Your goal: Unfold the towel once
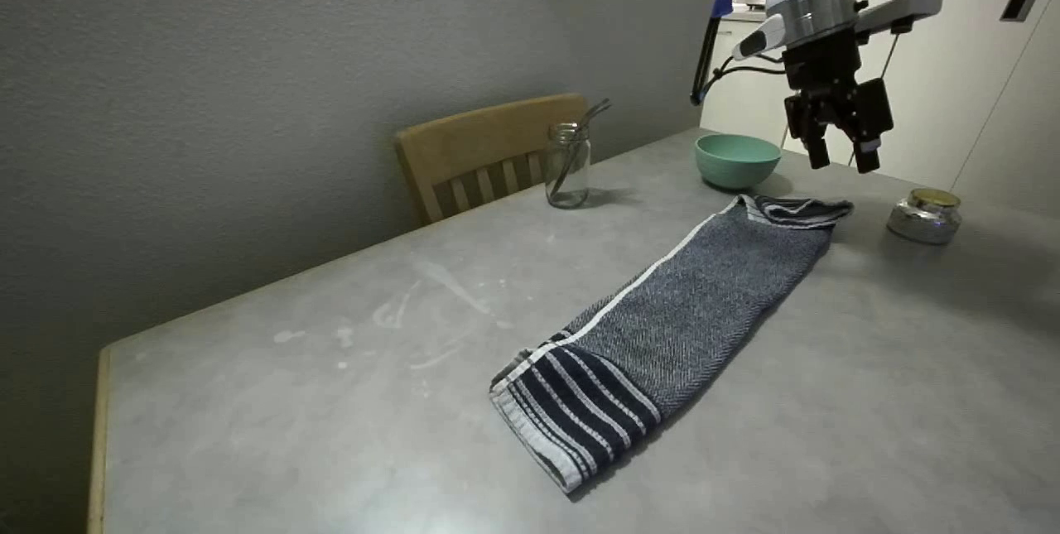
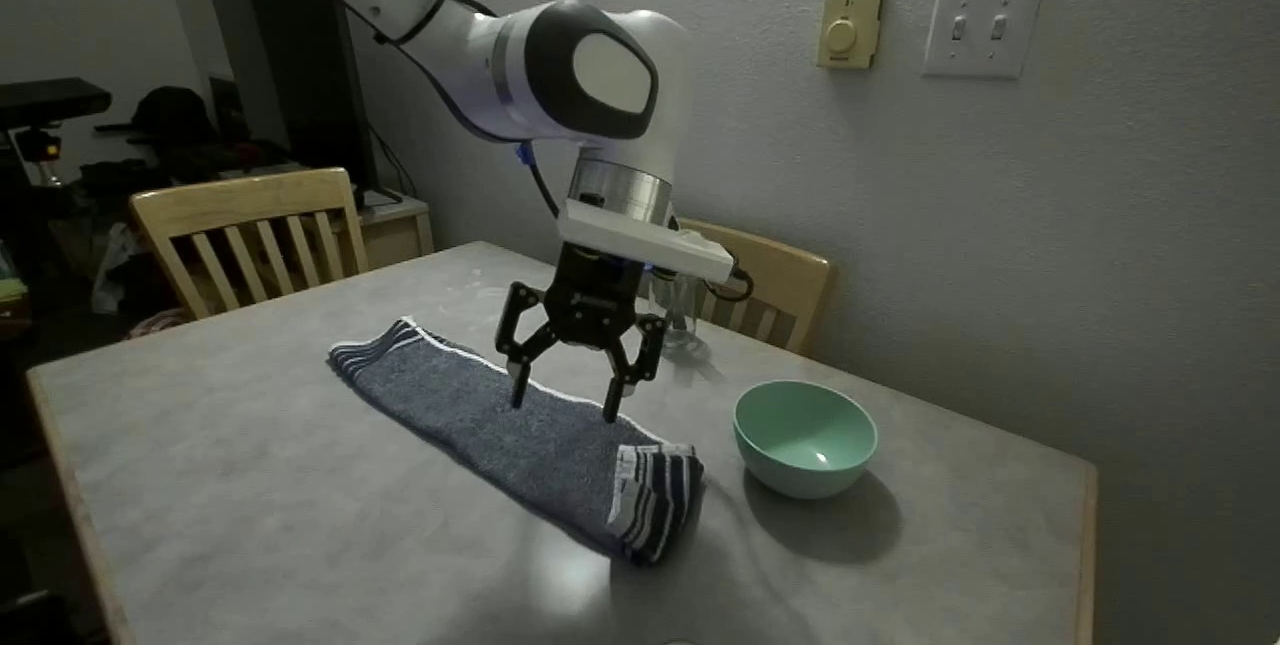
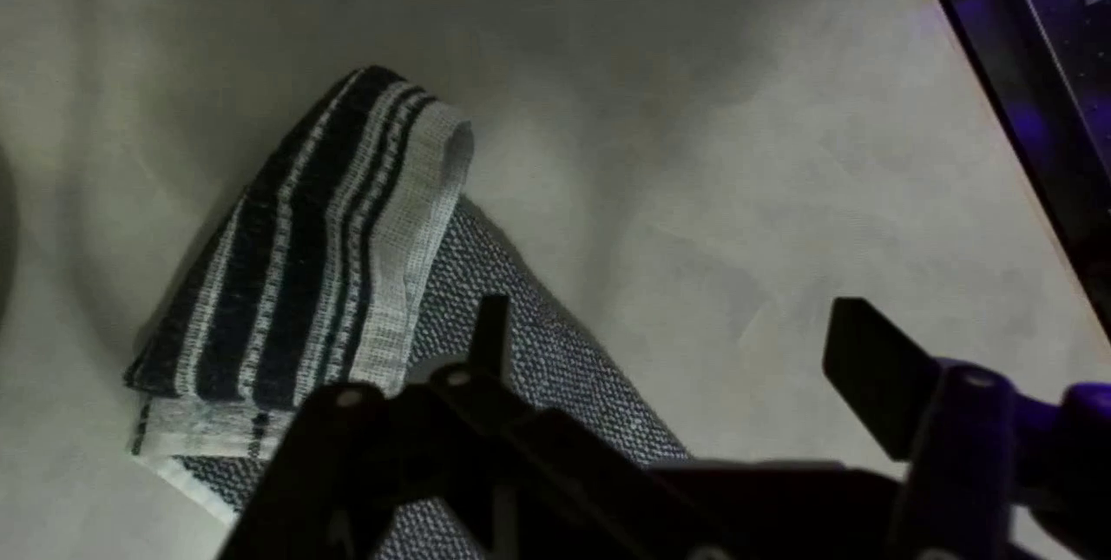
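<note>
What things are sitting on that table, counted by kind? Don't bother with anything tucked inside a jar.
Towel: 1
Bowl: 1
Jars: 2, a tall clear jar and a squat gold-topped jar
Total: 4

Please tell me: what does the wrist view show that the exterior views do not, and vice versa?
Only the wrist view: a dark area with purple glow, beyond the table.
Both exterior views only: the white arm, a wooden chair and the glass jar.
Shared: the towel with a striped end folded back, the table, and the parted jaws.
</note>
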### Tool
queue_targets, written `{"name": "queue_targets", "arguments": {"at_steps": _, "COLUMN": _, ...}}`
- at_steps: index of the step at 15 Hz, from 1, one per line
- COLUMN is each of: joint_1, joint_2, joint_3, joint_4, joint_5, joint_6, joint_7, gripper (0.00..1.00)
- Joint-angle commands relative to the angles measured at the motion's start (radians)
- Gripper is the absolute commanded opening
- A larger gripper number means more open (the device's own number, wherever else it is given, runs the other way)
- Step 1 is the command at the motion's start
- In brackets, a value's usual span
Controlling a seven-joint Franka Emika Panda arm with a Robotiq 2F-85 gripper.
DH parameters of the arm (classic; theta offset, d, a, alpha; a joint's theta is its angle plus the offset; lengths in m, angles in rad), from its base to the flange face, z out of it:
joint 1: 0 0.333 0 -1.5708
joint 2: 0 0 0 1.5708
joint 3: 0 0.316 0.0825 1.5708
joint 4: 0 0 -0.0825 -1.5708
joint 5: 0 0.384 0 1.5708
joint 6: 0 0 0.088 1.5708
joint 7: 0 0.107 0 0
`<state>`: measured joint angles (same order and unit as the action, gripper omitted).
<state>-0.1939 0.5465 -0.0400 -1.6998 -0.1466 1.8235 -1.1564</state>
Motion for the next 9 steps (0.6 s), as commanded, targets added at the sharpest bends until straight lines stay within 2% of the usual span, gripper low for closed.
{"name": "queue_targets", "arguments": {"at_steps": 1, "joint_1": -0.010, "joint_2": 0.081, "joint_3": 0.001, "joint_4": 0.095, "joint_5": -0.017, "joint_6": -0.068, "joint_7": -0.031, "gripper": 0.61}}
{"name": "queue_targets", "arguments": {"at_steps": 9, "joint_1": -0.049, "joint_2": 0.165, "joint_3": -0.003, "joint_4": 0.181, "joint_5": 0.002, "joint_6": -0.103, "joint_7": -0.029, "gripper": 0.05}}
